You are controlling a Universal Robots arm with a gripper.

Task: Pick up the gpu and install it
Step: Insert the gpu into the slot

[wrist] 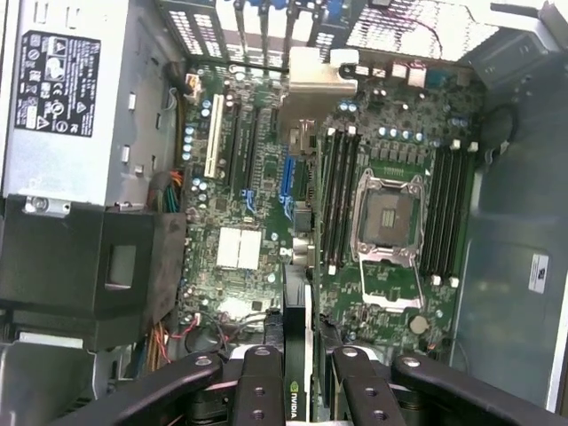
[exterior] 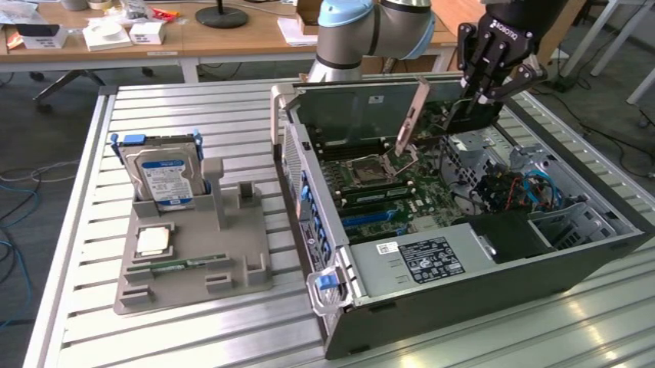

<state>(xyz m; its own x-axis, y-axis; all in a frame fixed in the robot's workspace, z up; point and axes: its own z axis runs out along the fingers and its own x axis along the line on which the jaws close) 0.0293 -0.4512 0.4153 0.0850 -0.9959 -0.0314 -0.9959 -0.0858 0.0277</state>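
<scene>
My gripper [exterior: 473,101] hangs over the open computer case [exterior: 492,276] at the exterior view's upper right, shut on the gpu [exterior: 442,119]. The dark card is held on edge above the motherboard [exterior: 394,192]. Its silver bracket strip [exterior: 412,115] slants down towards the CPU socket [exterior: 366,170]. In the wrist view the gpu [wrist: 297,293] runs edge-on away from my gripper [wrist: 302,390], with its bracket [wrist: 318,84] at the far end. The black fingers [wrist: 257,390] press the card from both sides. It hovers over the blue slot [wrist: 288,182] and the memory slots [wrist: 337,195].
Left of the case a grey holder [exterior: 195,261] carries a blue-and-silver hard drive [exterior: 164,175], a square CPU [exterior: 153,241] and a green memory stick [exterior: 189,265]. The power supply [exterior: 430,257] and black shroud [exterior: 511,234] fill the case's near end. Cables [exterior: 522,188] lie at its right.
</scene>
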